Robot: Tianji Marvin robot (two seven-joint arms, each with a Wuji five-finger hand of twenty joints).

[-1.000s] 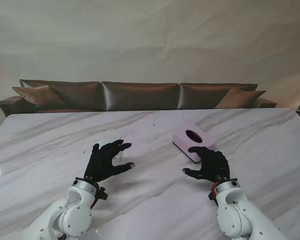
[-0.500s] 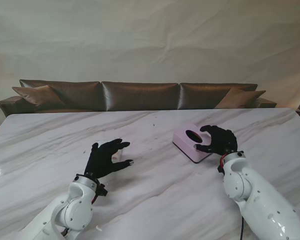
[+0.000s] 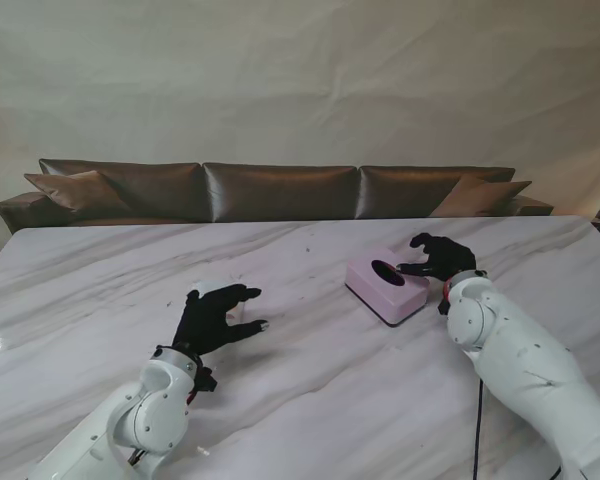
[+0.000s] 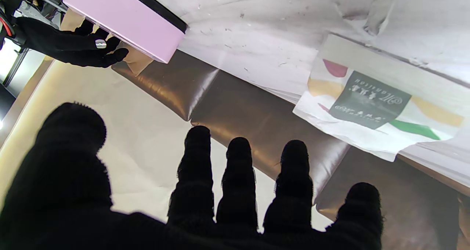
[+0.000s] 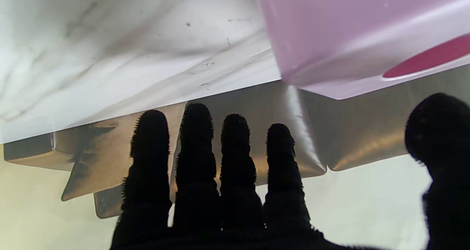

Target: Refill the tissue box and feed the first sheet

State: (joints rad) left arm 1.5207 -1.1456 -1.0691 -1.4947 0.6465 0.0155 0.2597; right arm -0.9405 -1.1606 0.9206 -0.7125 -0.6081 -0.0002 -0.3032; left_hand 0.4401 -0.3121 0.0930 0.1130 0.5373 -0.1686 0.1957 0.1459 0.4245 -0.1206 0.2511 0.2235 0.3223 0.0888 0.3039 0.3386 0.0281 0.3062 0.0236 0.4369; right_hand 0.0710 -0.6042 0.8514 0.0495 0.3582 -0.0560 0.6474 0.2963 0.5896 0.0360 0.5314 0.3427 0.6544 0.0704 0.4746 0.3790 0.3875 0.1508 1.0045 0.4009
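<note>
Pink plastic tissue box [image 3: 385, 285], lying on the white marble table [image 3: 310, 380] on the robot's right side, its dark oval opening facing up. The right robot hand [image 3: 436, 258], in a black glove, hangs over the box's far right corner with fingers spread and holding nothing; whether the fingertips touch the lid cannot be told from the stand view. In the right wrist view the four fingers [image 5: 194, 162] stand apart and straight, the thumb well to one side, with the pink box [image 5: 352, 37] close ahead of them and the oval slot at its edge.

The left robot hand [image 3: 212, 318] lies low over the table on the robot's left, well apart from the box, fingers spread wide and empty. A white tissue pack [image 3: 223, 297] sits on the table just beyond its fingers, mostly hidden by them in the stand view. The left wrist view shows the pack [image 4: 371, 103] clearly: a soft white wrapper with a dark green label and patches of red, yellow and green, lying flat on the marble. In the same view the pink box [image 4: 125, 18] appears farther off, with the right robot hand [image 4: 69, 48] beside it
</note>
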